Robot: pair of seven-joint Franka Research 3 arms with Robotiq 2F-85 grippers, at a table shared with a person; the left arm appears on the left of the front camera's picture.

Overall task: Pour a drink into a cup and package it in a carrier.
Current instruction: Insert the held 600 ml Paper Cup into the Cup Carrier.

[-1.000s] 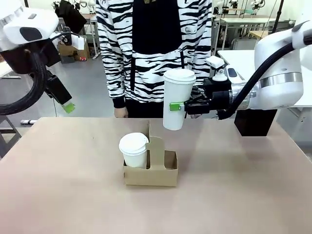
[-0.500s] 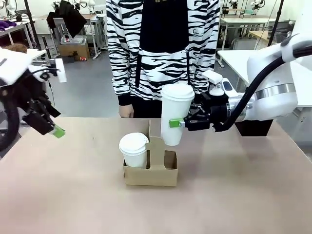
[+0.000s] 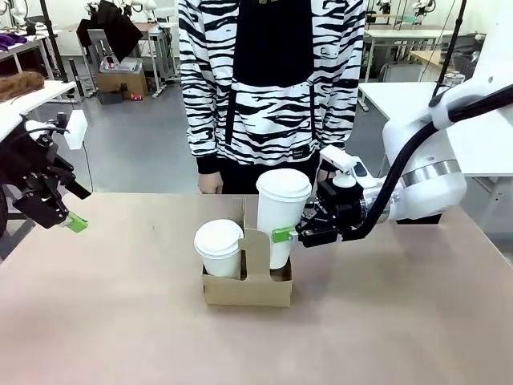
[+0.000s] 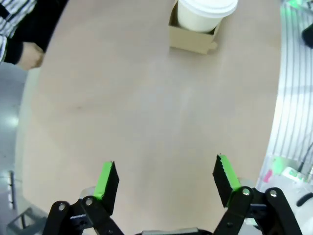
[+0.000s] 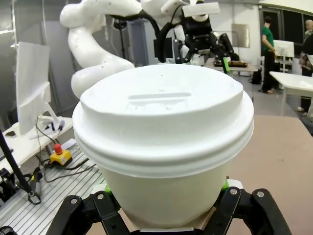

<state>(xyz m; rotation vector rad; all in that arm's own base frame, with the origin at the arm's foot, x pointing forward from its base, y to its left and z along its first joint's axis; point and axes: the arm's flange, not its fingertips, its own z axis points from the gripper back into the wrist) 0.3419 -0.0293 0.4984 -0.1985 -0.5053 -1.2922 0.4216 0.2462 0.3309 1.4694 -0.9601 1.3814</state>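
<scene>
At the near middle of the table (image 3: 385, 337), the carrier (image 3: 247, 287) already held one lidded cup (image 3: 219, 247) in its left hole, and the step in hand appeared to be seating a second lidded cup (image 3: 280, 215) in the right hole, just beside the upright centre handle. To do this well, the cup would likely need to stay upright and go straight down, clear of the handle and the cardboard rim, with the grip let go only once the base sat firmly, since a tilt could spill whatever it held. The drink itself was hidden under the white lid, so its level could not be judged. The right gripper (image 3: 290, 234) was clenched on the second cup's side, reaching in roughly level from the right, the cup's base just at or inside the hole; its wrist view looked across the lid (image 5: 164, 115). The left gripper (image 4: 165, 183) hung at the table's left edge, its jaws spread and grasping nothing. A person (image 3: 272, 88) stood at the far side.
</scene>
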